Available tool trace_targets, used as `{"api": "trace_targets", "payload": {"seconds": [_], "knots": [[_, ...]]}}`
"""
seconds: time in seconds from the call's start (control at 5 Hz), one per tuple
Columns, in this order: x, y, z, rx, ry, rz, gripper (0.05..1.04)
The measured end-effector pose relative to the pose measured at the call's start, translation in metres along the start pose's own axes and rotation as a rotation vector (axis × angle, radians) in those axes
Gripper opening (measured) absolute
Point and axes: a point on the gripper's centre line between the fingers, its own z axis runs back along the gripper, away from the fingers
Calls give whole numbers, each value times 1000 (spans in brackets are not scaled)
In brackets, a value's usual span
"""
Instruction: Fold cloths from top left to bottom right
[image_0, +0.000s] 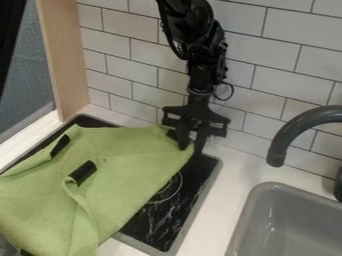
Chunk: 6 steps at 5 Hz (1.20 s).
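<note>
The green cloth (123, 175) lay rumpled across the black cooktop (160, 227), the end effector (190, 146) at the cloth's far right end, its jaws mostly closed, any hold impossible to tell. A firm pinch, then a low diagonal carry, seemed best.

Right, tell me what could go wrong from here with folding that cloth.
The end effector is at the green cloth's upper right corner, not its top left, so the fold may run the wrong way. The raised crease near the black patch could bunch up. The cloth might also slide across the cooktop instead of folding.
</note>
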Motion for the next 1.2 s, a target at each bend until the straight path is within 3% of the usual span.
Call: {"api": "trace_targets", "payload": {"seconds": [0.2,0.4,0.8,1.2], "knots": [[1,4,1,-1,3,5,85],[3,6,7,3,-15,7,50],[1,9,38,-25,-84,2,50],[-29,36,65,-38,-195,73,50]]}}
